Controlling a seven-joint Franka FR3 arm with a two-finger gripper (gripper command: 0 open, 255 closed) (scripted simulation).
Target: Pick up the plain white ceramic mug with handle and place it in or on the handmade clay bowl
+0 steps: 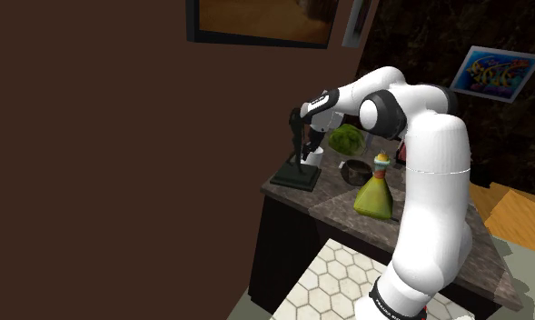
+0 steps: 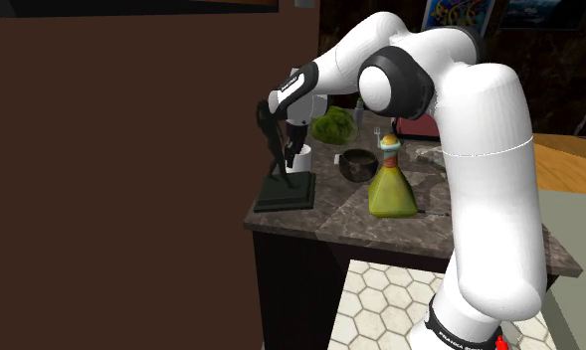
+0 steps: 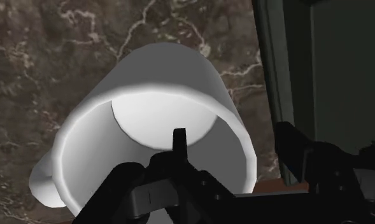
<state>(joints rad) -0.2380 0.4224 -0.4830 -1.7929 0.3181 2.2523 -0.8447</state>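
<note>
So the whole setup sits on a dark marble countertop with white veining, on top of a dark cabinet. At the wall end there's a dark statuette on a flat square base, and the white mug is upright just beside that base. Further along you get a small dark bowl, a green leafy lump behind it, and a yellow-green bottle nearer the front edge.
</note>
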